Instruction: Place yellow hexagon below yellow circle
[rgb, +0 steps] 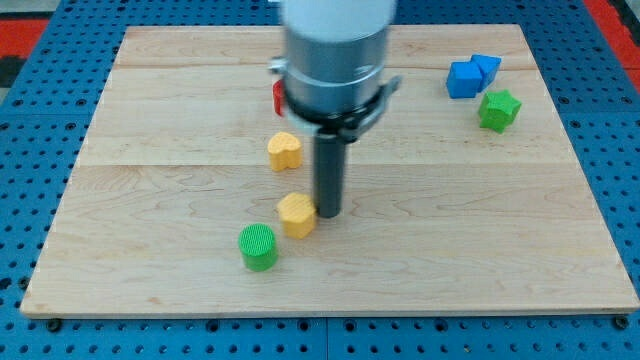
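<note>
The yellow hexagon (297, 214) lies on the wooden board (150, 200) a little below the view's middle. My tip (328, 215) stands right against its right side. A second yellow block (284, 150), rounded and perhaps heart-shaped, lies above the hexagon and slightly to the left. The arm's grey body covers the board's top centre.
A green cylinder (258, 247) lies just below and left of the hexagon. A red block (278, 96) shows partly behind the arm. Two blue blocks (463, 78) (487, 67) and a green star (498, 109) sit at the top right.
</note>
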